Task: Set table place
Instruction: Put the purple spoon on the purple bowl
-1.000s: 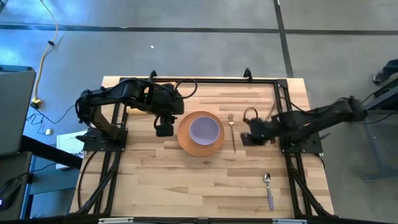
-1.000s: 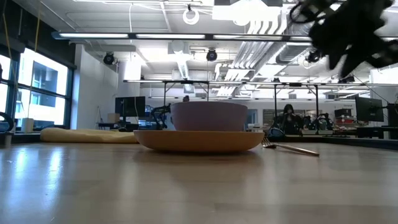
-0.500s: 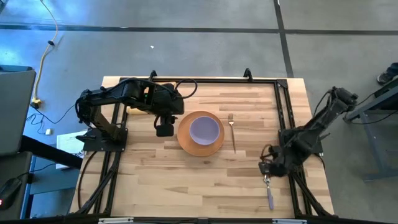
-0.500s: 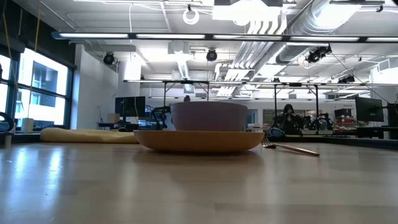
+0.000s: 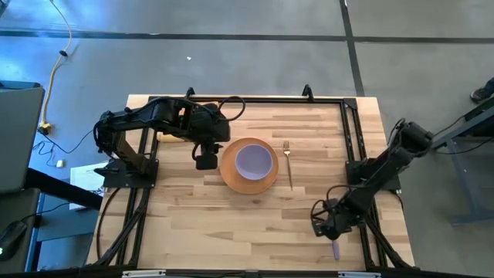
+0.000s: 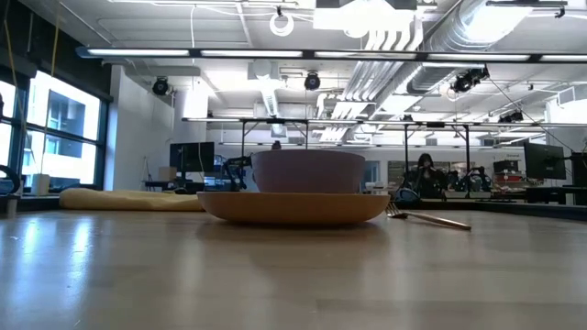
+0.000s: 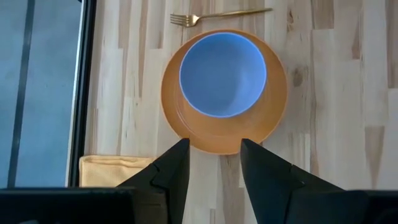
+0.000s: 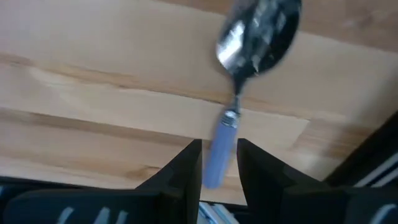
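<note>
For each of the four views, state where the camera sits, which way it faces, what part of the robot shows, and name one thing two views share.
High: above, facing straight down on the table; both arms, left gripper, right gripper.
Low: at tabletop height, facing level across to the room; no robot part shows.
Left wrist: on the left arm, facing down at the bowl on the plate; its fingers show, jaws apart.
Right wrist: on the right arm, facing down at the spoon; its fingers flank the handle.
Shared: the fork shows in high, low and left wrist views.
</note>
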You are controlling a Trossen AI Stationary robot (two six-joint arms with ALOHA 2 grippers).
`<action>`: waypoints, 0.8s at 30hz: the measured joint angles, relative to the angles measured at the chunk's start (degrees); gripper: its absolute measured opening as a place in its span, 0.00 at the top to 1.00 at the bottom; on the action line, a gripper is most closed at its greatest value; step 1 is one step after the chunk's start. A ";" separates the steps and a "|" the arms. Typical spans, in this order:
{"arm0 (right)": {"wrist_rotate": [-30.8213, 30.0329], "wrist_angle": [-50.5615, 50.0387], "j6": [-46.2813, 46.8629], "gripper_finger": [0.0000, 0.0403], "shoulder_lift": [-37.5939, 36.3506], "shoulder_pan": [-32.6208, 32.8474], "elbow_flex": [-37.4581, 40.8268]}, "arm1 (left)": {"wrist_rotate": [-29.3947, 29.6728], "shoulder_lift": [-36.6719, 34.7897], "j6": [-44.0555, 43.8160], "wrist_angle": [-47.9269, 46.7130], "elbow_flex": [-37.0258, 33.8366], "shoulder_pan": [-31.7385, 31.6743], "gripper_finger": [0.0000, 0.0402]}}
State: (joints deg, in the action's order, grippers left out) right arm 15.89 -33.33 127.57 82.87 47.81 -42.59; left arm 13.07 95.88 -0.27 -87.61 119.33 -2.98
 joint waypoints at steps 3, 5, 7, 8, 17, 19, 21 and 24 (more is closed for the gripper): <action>0.95 0.04 2.42 0.77 1.32 1.22 0.02 | -0.03 0.00 0.00 0.59 0.00 -0.01 0.68; 0.72 0.14 3.34 0.77 1.97 1.94 0.02 | -0.14 0.00 -0.02 0.57 0.00 -0.01 0.68; 0.54 -0.41 3.60 0.77 2.83 2.50 0.02 | -0.20 0.00 -0.02 0.57 0.00 0.00 0.68; 0.04 -0.31 3.91 0.77 3.18 2.60 0.02 | -0.20 0.00 -0.02 0.57 0.00 0.00 0.68; -3.40 0.45 2.92 0.77 5.25 2.10 0.02 | -0.20 0.00 -0.02 0.55 0.00 -0.01 0.68; -3.34 1.06 2.92 0.77 6.22 2.14 0.02 | -0.20 0.00 -0.02 0.52 0.00 0.00 0.68; -3.20 2.09 2.61 0.77 7.27 2.12 -0.01 | -0.29 0.00 -0.04 0.52 0.00 0.00 0.68; -2.77 2.83 1.92 0.77 8.63 2.07 -0.13 | -0.64 0.00 -0.06 0.50 0.00 -0.01 0.68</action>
State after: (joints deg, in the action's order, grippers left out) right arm 13.12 -30.50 129.50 91.49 49.89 -42.72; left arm 12.43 95.88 -0.33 -87.11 119.33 -2.99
